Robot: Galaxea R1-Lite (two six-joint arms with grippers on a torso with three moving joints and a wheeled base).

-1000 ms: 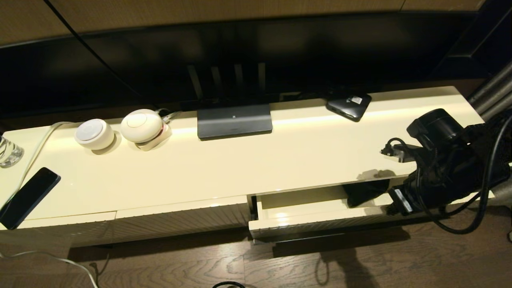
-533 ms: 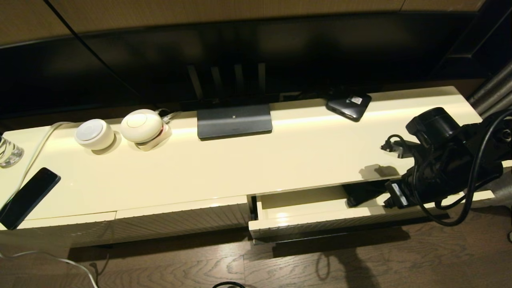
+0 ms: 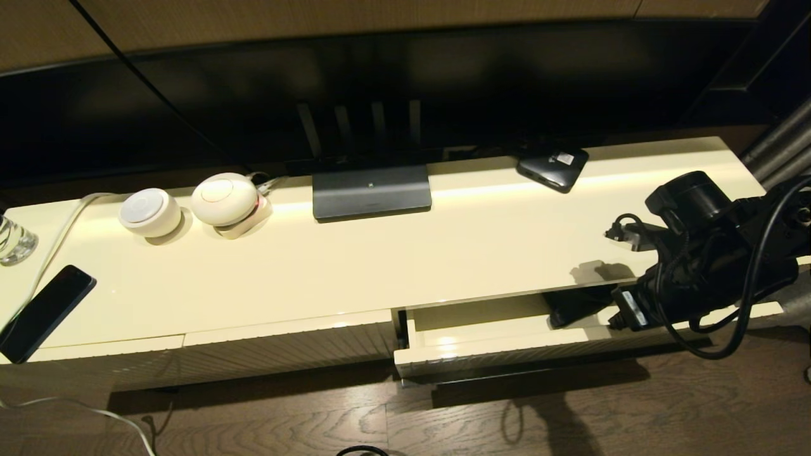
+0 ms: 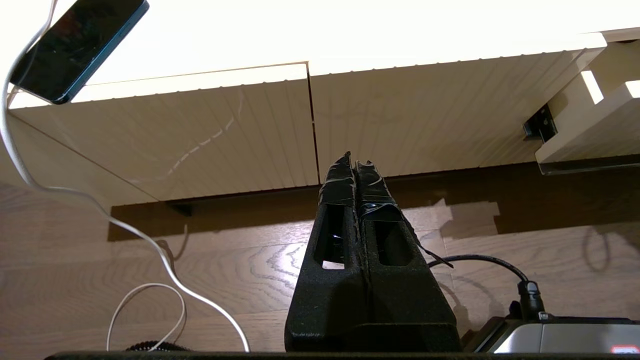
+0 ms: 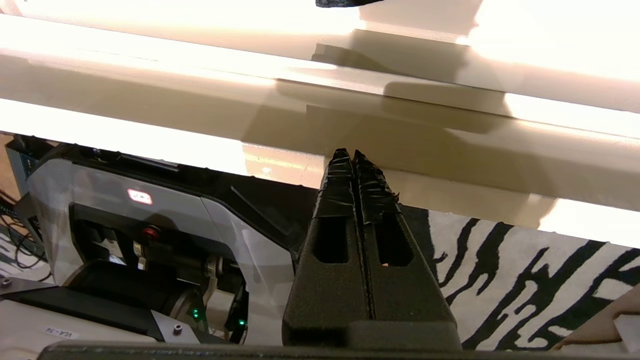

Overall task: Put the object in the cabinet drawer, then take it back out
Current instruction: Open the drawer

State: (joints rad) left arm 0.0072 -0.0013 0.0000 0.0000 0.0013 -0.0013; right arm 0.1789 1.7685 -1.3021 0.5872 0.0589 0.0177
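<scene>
The cabinet drawer [image 3: 472, 324] stands pulled out at the cabinet's right end, and its corner [image 4: 585, 145] shows in the left wrist view. A black rumpled shape, the umbrella [image 3: 573, 308], lies inside it, partly under the cabinet top and behind my right arm [image 3: 703, 272]. That arm hangs over the drawer's right part and hides its own fingers in the head view. In the right wrist view my right gripper [image 5: 354, 153] is shut and empty, its tips at the drawer's cream edge. My left gripper [image 4: 355, 160] is shut and empty, parked low before the closed ribbed fronts.
On the cabinet top lie a phone [image 3: 44, 311], two white round devices [image 3: 150, 213] [image 3: 223, 199], a dark grey router [image 3: 371, 190], a small black box with a white label [image 3: 552, 166] and a glass [image 3: 12, 239]. A zebra rug [image 5: 525, 280] covers the floor at the right.
My right arm has barely moved over the drawer. The umbrella, the drawer and the left arm have not moved.
</scene>
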